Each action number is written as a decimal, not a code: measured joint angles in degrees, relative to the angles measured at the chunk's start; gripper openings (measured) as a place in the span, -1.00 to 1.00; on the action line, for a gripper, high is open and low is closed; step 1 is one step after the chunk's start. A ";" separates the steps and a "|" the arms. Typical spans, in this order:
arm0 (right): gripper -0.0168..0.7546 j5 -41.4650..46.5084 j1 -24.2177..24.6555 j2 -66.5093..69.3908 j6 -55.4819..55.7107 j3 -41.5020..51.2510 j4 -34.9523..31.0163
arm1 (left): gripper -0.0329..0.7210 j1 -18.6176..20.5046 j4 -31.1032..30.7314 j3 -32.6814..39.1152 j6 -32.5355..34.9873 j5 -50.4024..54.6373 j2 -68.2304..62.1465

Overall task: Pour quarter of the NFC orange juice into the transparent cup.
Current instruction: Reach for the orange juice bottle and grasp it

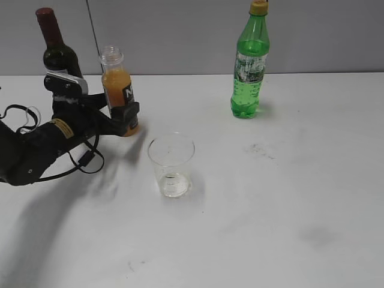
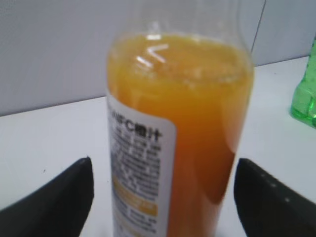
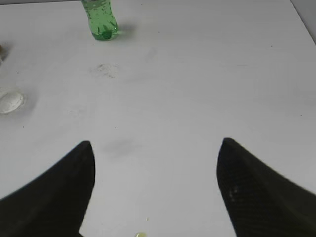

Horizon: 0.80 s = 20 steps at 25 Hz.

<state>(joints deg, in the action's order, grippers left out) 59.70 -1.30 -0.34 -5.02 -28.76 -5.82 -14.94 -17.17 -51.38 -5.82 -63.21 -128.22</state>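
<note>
Between the left gripper's (image 1: 123, 117) jaws stands the NFC orange juice (image 1: 117, 84).

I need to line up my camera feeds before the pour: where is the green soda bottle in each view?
Exterior view: green soda bottle stands upper right, far from the orange juice bottle.
Left wrist view: only a green sliver at the right edge, behind the juice.
Right wrist view: its lower part at top left.
Shared landmark: the white table.
</note>
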 joint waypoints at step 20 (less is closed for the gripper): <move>0.57 -0.02 0.00 0.00 -0.01 0.00 0.00 | 0.34 -0.01 -0.47 -4.82 -0.17 -1.97 -3.75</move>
<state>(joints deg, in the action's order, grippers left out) 59.68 -1.30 -0.34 -5.03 -28.76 -5.82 -14.96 -17.64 -56.21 -5.99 -65.18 -131.98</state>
